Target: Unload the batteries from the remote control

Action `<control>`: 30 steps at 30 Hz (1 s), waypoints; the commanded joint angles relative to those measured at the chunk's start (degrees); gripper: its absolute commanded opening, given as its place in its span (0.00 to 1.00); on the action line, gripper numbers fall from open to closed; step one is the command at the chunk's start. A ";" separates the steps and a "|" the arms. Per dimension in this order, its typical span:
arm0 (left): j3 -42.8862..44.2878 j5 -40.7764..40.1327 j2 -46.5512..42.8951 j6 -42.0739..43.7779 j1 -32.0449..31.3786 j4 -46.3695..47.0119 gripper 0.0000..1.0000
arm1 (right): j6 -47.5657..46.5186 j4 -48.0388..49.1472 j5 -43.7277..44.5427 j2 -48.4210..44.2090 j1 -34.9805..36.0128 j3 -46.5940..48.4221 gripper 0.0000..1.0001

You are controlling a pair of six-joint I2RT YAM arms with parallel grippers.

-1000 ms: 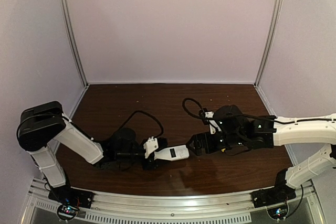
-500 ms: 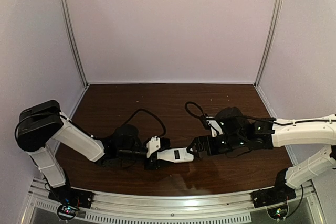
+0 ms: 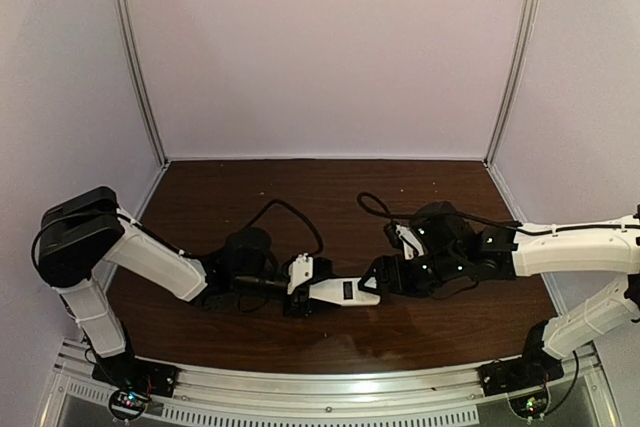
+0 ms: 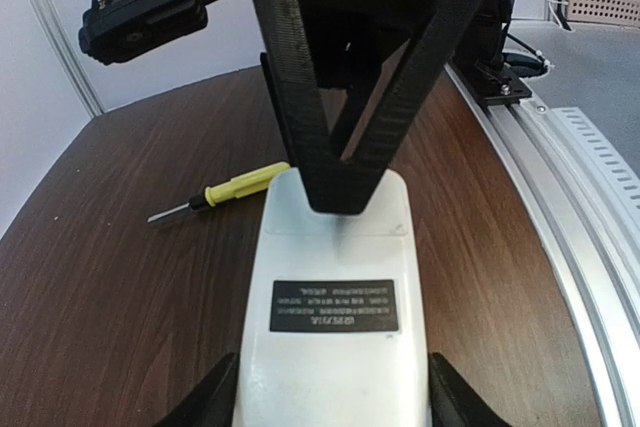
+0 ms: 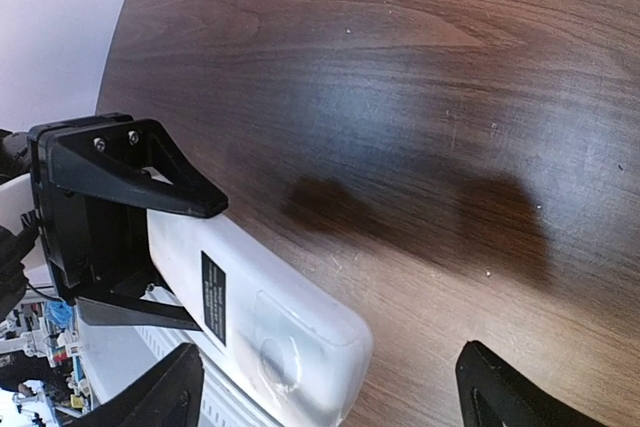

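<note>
1. Remote control [image 3: 343, 292]: held just off the desk [image 3: 300, 187], in front of and between the two arm bases. White back is up, with a dark lettered label [image 4: 335, 307] near the middle.
2. Left fingers [image 4: 205, 407]: clamped on the remote's two long edges at its left end. This arm carries it.
3. Long axis: runs left to right across the desk, from the left fingers straight toward the right arm. The free end points at the right fingers [image 5: 530, 397].
4. Right fingers: apart, straddling the free end. From the left wrist, one of them lies over the white back, its tip just short of a seam [image 4: 385, 235] across the shell. Contact with the plastic: cannot tell.
5. Batteries: not visible in any view. Judgement: they are inside, behind the panel beyond that seam, so the unloading proper has not begun.
6. Judgement on the coming move: the right arm is the free one and is already at the end that matters. The panel probably has to slide along the long axis, away from the left grip, so the push or pull should run in line with the remote.
7. Risk (judgement): an off-axis pull could twist the remote in the left grip.
8. Yellow-handled screwdriver [image 4: 232, 187] lies on the desk near the remote, untouched.
</note>
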 commanded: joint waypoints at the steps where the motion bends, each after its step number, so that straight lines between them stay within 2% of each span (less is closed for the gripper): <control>1: 1.46 3.66 1.00 1.18 1.35 1.63 0.00 | 2.37 -0.90 1.14 -0.28 -0.58 0.28 0.87; 16: 2.86 5.25 3.36 0.22 1.76 2.02 0.00 | 4.70 1.56 -0.30 1.09 -0.76 -0.87 0.68; 30: 3.83 5.52 4.83 0.03 2.01 2.16 0.00 | 6.92 3.06 -0.60 2.23 -0.75 -2.30 0.59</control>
